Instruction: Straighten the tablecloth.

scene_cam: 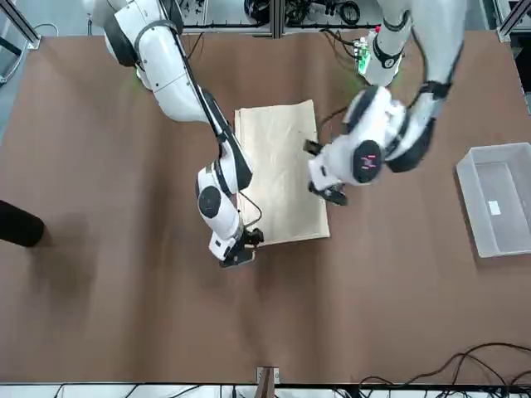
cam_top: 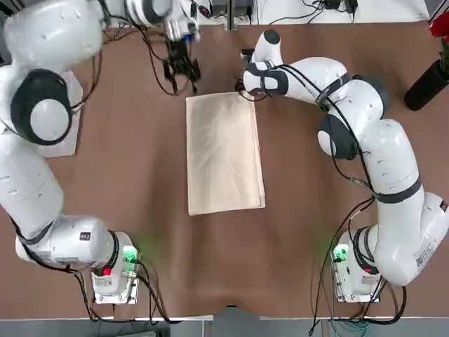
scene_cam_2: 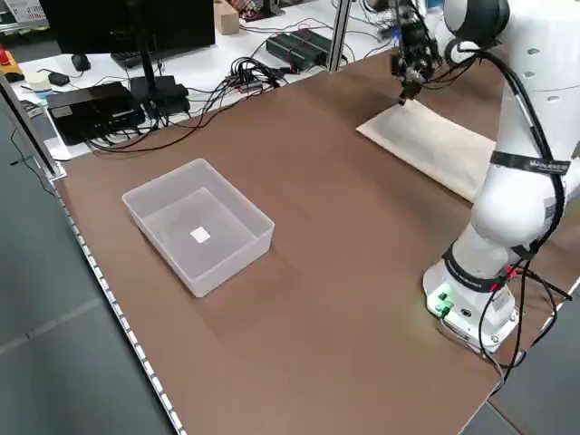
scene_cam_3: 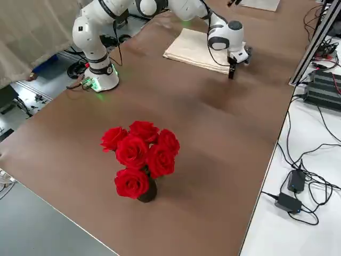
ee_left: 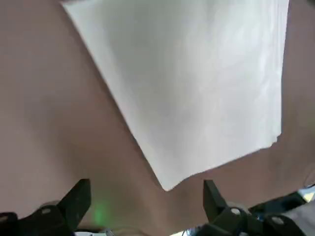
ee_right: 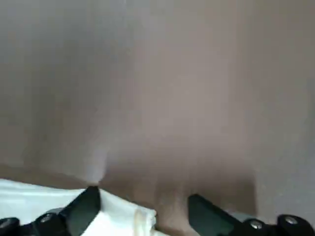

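The tablecloth is a cream-beige folded rectangle lying flat mid-table, long side running away from me. My left gripper hangs above its far left corner, fingers spread wide; in the left wrist view the tablecloth lies well below the left gripper, nothing between the fingers. My right gripper stands low at the far right corner, open, just off the tablecloth's edge. In the right wrist view that corner lies beside one finger, not gripped.
A clear plastic bin sits on the brown table cover at my far left. A dark vase of red roses stands at the far right. Cables and electronics line the benches beyond the table's edges.
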